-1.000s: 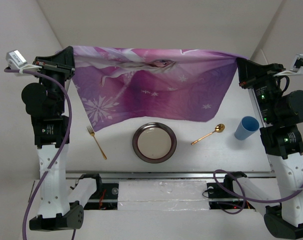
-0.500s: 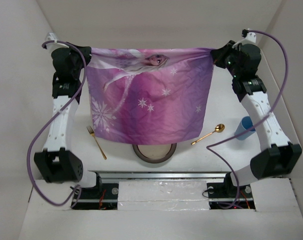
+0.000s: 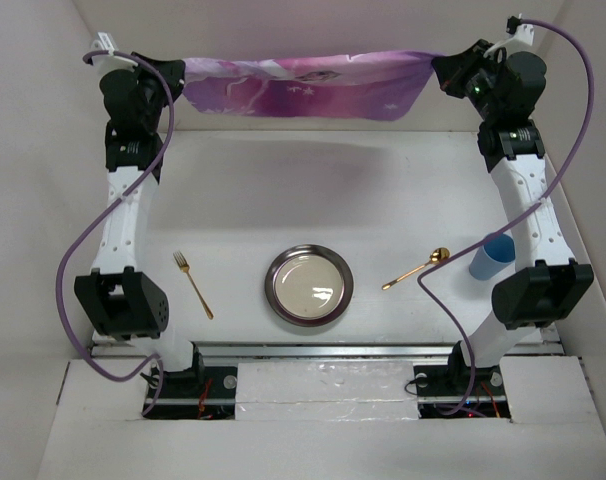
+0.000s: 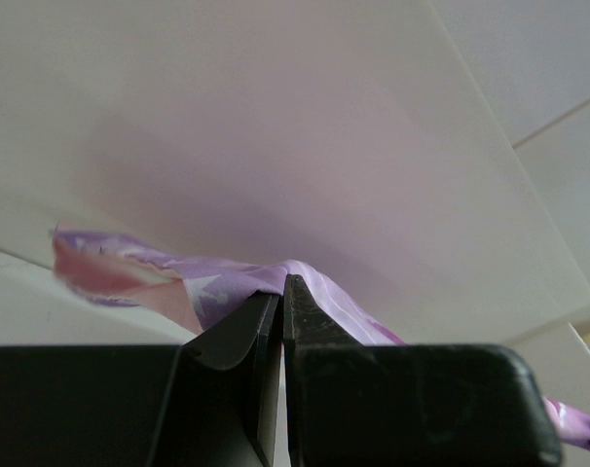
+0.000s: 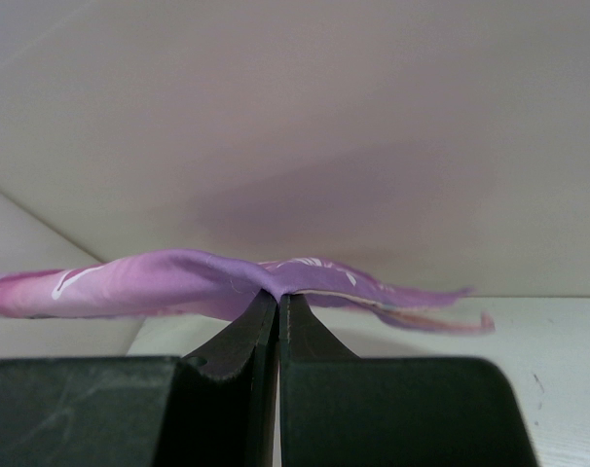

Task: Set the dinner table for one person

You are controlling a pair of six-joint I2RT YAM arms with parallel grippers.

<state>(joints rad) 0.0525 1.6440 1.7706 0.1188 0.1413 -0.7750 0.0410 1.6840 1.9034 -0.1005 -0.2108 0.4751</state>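
The table point(image 3: 313, 190) is white and matte. Its long axis runs left to right, with the metal rail point(image 3: 333, 349) along the near edge. Plain white walls point(image 3: 313, 25) stand at the left, far and right edges. The cloth point(image 3: 303, 85) spans above the far edge, parallel to that axis. The left gripper point(image 3: 178, 75) is clamped on its left corner and the right gripper point(image 3: 441, 72) on its right corner — jaws together on fabric. The plate point(image 3: 308, 286) lies centred near the near edge. The cup point(image 3: 491, 256) stands by the right edge. The fork point(image 3: 193, 284) lies left of the plate and the spoon point(image 3: 416, 269) right of it — both apart from it.
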